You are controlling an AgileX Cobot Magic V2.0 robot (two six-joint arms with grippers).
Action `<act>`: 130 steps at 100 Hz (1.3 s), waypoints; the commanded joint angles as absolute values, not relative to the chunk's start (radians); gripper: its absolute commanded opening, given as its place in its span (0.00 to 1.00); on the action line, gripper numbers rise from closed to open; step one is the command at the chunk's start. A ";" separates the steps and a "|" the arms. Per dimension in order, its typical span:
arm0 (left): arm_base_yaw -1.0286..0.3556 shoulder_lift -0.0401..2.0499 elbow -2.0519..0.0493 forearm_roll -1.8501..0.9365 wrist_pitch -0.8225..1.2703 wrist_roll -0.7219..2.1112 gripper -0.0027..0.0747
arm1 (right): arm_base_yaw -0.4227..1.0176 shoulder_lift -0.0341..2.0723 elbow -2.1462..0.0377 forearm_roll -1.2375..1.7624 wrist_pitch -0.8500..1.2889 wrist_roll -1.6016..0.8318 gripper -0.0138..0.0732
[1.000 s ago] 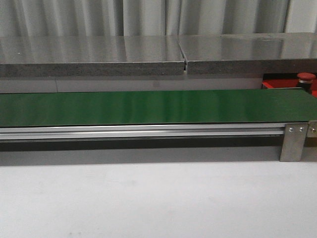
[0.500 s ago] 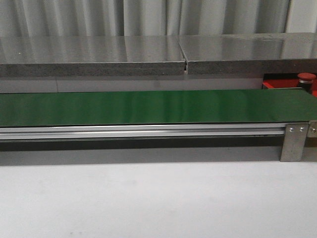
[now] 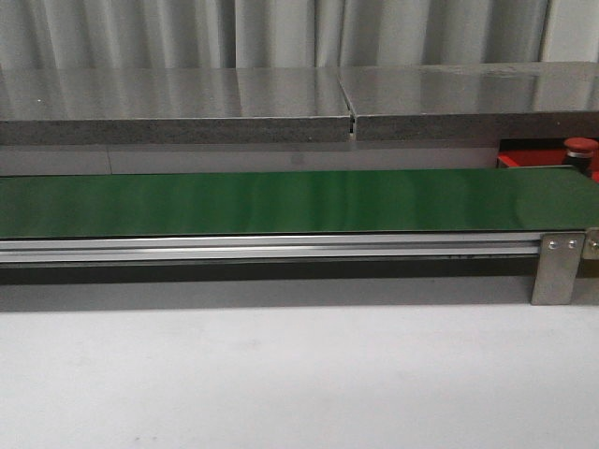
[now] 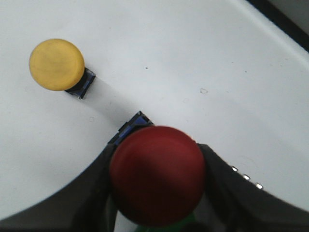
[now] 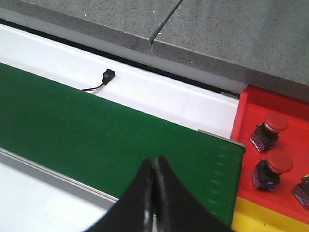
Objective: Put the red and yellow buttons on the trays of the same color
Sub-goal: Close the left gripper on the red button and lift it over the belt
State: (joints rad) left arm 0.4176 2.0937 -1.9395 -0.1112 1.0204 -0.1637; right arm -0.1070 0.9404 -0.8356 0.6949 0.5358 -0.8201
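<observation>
Grey pleated curtain is hanging behind a speckled stone-grey shelf (image 3: 281, 108), and in front of it a long green conveyor belt (image 3: 281, 201) is running across the white desk (image 3: 281, 374) on an aluminium rail.

From where I am standing, the left gripper (image 4: 157, 193) is holding a red dome-capped push-button (image 4: 157, 175) between its dark jaws, closed snugly on the body under the cap, well above the desk. A yellow dome-capped push-button (image 4: 56, 64) on a dark body is standing upright on the desk, apart from the held one.

To do this step well, I would say the left arm should be keeping the red button upright, lifting it clear of the yellow one before travelling, and lowering it onto a bare patch of the red tray rather than onto its neighbours.

The right gripper (image 5: 154, 166) is hovering over the belt's near edge with its jaws pressed together and nothing between them.

At the belt's right end, a bright red flat plastic tray (image 5: 246, 113) is carrying two red buttons (image 5: 272, 128) standing upright, with a third dark body partly cut off by the frame. A yellow surface (image 5: 270, 215) is adjoining it; I cannot tell what it is holding.
</observation>
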 commanded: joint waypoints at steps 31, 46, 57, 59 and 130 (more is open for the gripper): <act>0.302 1.873 -1.932 -0.076 1.035 -0.114 0.01 | -0.106 0.924 -0.873 0.717 0.489 -0.829 0.08; 0.257 1.829 -1.839 -0.033 1.009 -0.114 0.01 | -0.106 0.924 -0.873 0.717 0.489 -0.829 0.08; 0.235 1.787 -1.735 -0.053 0.960 -0.114 0.01 | -0.106 0.924 -0.873 0.717 0.489 -0.829 0.08; 0.233 1.780 -1.714 -0.059 0.949 -0.114 0.01 | -0.106 0.924 -0.873 0.717 0.489 -0.829 0.08; 0.212 1.726 -1.401 -0.165 0.756 -0.088 0.01 | -0.106 0.924 -0.873 0.717 0.489 -0.829 0.08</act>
State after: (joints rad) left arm 0.2170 1.7791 -1.3785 -0.1461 0.8053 -0.0893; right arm -0.1070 0.9404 -0.8356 0.6949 0.5358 -0.8201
